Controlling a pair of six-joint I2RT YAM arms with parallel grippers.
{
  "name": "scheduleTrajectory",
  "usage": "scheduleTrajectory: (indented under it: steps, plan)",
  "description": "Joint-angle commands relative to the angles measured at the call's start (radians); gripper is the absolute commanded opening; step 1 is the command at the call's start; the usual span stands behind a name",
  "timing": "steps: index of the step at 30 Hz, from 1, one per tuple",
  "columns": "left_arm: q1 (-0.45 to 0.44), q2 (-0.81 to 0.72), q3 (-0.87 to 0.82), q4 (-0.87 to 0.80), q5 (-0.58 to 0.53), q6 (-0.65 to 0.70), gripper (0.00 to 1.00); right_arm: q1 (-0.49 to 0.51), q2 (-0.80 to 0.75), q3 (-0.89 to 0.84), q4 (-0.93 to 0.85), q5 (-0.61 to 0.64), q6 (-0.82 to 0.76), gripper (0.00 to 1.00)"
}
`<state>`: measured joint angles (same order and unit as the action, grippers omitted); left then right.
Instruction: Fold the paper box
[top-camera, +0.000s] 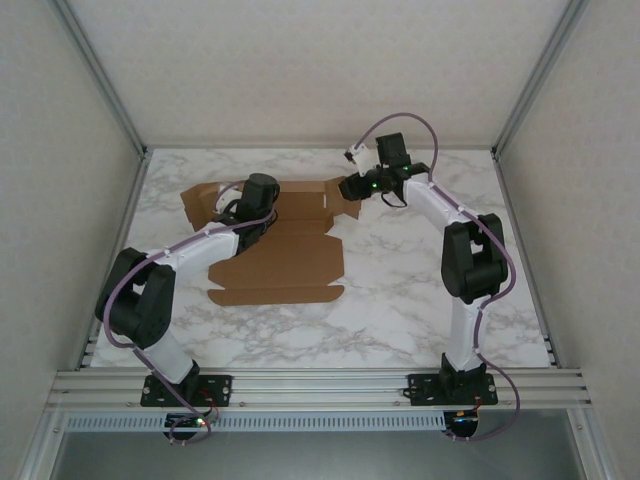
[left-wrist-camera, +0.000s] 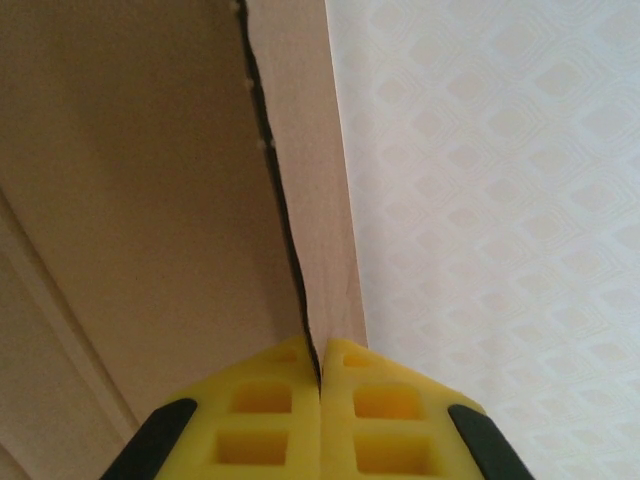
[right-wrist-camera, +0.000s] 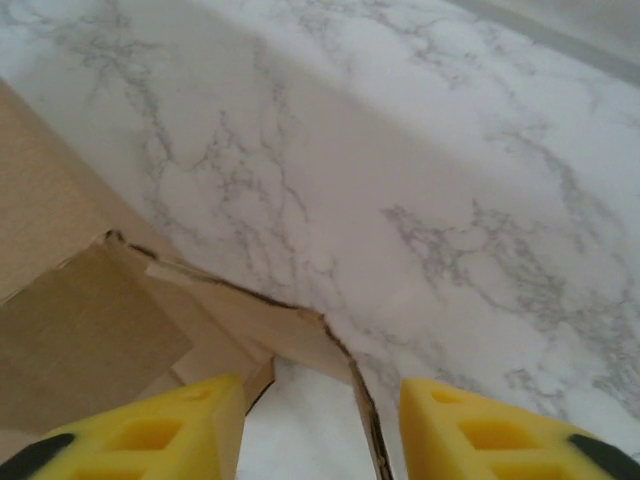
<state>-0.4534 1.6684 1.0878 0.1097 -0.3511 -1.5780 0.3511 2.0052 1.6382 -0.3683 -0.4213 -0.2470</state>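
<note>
**A:** Entry one, the paper box?

**B:** Paper box (top-camera: 275, 265): brown cardboard, opened out on the marble surface (top-camera: 420, 300), towards the far edge and left of centre. The near panel lies flat and the far flaps are partly raised.

**A:** Entry two, left end effector?

**B:** Left end effector (left-wrist-camera: 320, 352): clenched. Its yellow fingers (left-wrist-camera: 265, 420) meet, with the thin edge of an upright flap pinched in the seam between them. Seen from above, it sits over the far part of the box.

**A:** Entry three, right end effector?

**B:** Right end effector (right-wrist-camera: 320, 390): released, jaws moderately apart. A ragged-edged flap corner lies between the fingers. Cannot tell whether either finger touches it. It is at the box's far right corner.
</note>
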Motion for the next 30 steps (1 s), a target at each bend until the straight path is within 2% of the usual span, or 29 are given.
scheduleTrajectory:
  steps: [1, 7, 12, 25, 30]
  plan:
    - [0.009, 0.015, -0.048, -0.137, 0.052, 0.016, 0.0, 0.003, -0.019, 0.009, -0.075, -0.044, 0.042, 0.37]
    - [0.009, 0.023, -0.048, -0.134, 0.059, 0.011, 0.0, 0.046, -0.042, 0.012, -0.15, 0.019, 0.106, 0.31]
    - [0.009, 0.015, -0.042, -0.144, 0.054, 0.01, 0.0, 0.061, -0.077, 0.009, -0.156, 0.057, 0.189, 0.21]
    - [0.005, 0.022, -0.037, -0.145, 0.058, 0.006, 0.0, 0.081, -0.121, -0.021, -0.152, -0.004, 0.436, 0.2]
    - [0.002, 0.025, -0.034, -0.145, 0.061, 0.004, 0.0, 0.107, -0.119, -0.072, -0.085, -0.077, 0.447, 0.26]
